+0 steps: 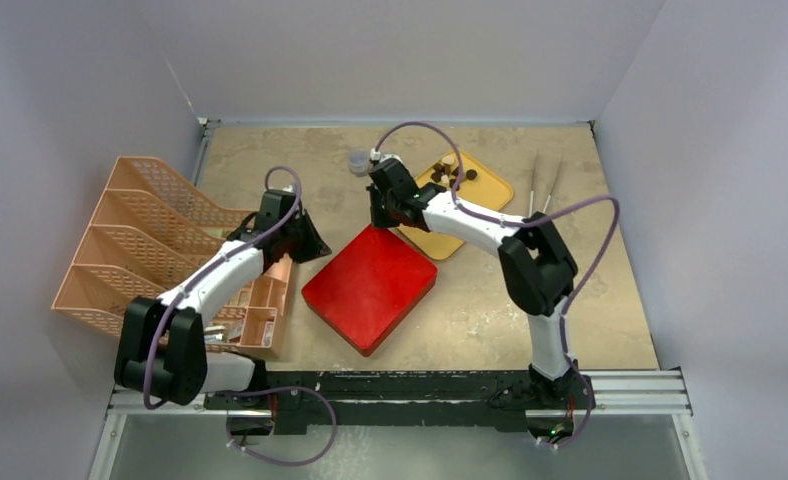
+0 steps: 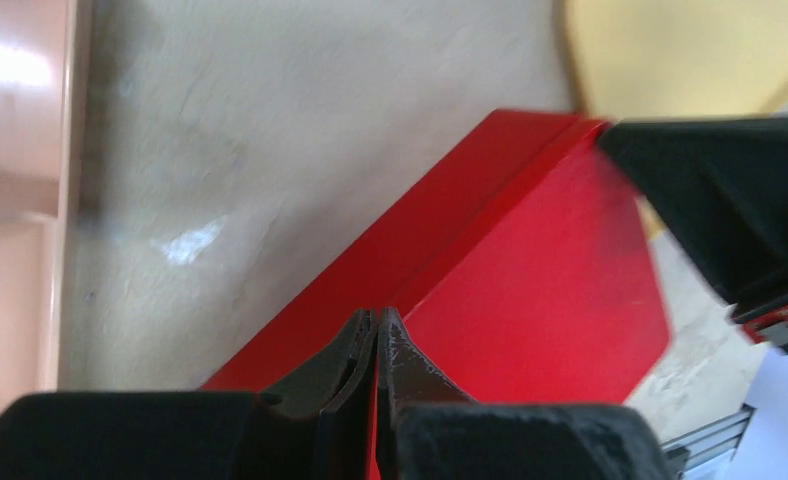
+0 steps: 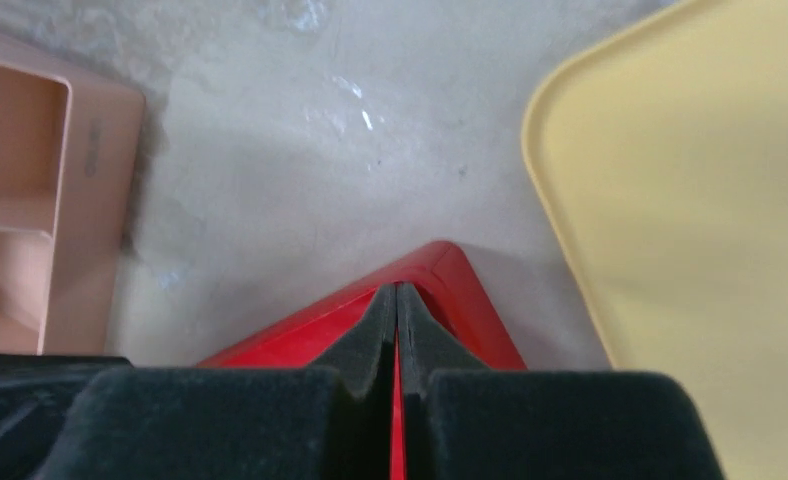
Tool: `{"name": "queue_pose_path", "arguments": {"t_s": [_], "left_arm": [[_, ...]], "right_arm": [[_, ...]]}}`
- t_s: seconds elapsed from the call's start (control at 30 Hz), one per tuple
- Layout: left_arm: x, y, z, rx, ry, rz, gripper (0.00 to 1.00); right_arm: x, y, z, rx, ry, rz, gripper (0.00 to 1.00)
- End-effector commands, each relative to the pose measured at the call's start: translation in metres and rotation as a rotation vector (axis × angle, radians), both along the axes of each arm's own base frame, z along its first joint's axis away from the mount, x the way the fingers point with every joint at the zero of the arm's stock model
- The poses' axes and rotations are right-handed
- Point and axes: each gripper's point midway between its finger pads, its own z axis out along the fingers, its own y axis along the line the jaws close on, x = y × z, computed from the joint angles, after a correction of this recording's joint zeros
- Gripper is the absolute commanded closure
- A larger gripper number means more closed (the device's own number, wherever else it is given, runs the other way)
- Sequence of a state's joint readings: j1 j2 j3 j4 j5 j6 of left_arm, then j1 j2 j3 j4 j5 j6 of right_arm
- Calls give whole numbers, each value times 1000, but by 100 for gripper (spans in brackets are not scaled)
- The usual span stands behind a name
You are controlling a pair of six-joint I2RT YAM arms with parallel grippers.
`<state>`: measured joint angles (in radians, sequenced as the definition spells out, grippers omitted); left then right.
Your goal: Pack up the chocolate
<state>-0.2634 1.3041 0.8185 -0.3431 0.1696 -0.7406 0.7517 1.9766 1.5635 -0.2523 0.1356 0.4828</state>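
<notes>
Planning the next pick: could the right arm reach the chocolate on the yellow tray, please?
Probably yes: the chocolate lies uncovered on the yellow tray just beside the right gripper, nothing between, though its jaws are shut now.

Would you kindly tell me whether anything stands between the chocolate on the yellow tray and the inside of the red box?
Yes: the red box is closed, so its inside is covered. The chocolate lies apart from it on the yellow tray.
</notes>
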Motion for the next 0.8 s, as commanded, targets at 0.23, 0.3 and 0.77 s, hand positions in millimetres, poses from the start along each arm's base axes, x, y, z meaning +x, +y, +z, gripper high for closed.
{"name": "queue_pose_path", "arguments": {"t_s": [0.23,0.3,0.77], "left_arm": [[7,3,11,28,-30,7,97],[8,0,21,9,-50,-6,97],[-14,3,66,52,-180,-142,78]], "right_arm": [[-2,-6,5,-16,14,-17,100],[-3,-3,22,5,-10,6,100],[-65,-45,78,89,-59,80,95]]}}
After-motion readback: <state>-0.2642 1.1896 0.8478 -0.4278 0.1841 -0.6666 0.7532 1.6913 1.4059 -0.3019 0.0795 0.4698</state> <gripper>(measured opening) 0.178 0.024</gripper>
